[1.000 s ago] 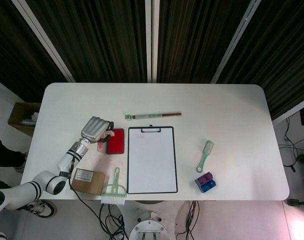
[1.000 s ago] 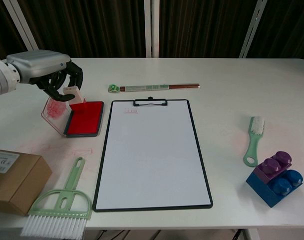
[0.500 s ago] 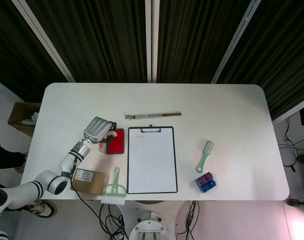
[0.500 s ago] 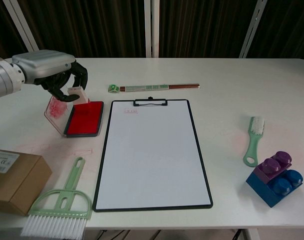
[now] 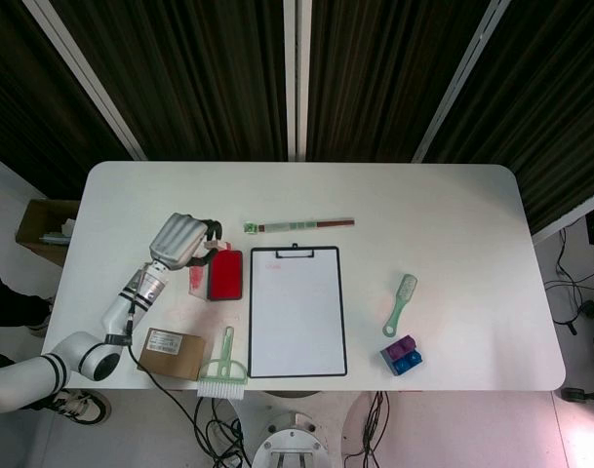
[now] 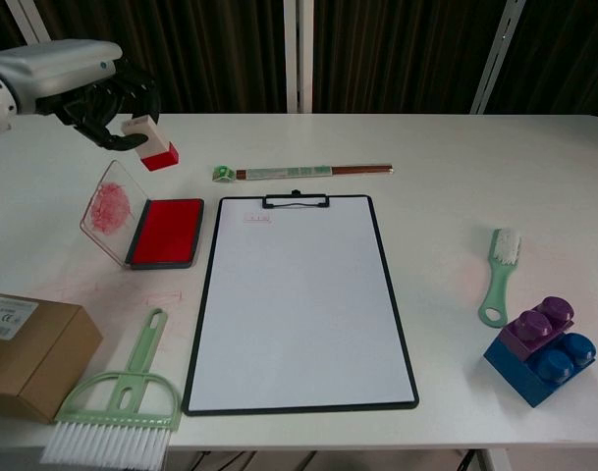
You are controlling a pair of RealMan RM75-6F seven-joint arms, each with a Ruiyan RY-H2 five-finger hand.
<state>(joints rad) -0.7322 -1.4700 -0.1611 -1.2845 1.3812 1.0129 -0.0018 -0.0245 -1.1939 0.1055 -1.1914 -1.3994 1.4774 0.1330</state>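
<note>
1. A small red-faced stamp [image 6: 151, 142] is held in the curled fingers of the left hand [image 6: 87, 83], raised clear of the table [image 6: 446, 157].
2. The open red ink pad [image 6: 166, 232] is seen at 5 o'clock below the stamp.
3. The clipboard [image 6: 299, 299] is found at 3 o'clock of the pad.

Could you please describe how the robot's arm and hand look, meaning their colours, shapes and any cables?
Only the left arm shows. It is made of glossy white rounded segments with dark bands at the joints and a metallic silver wrist section. The left hand has a smooth silver-grey shell on its back and black fingers. A thin dark cable runs along the forearm. No markings are readable. The right arm is not in view.
</note>
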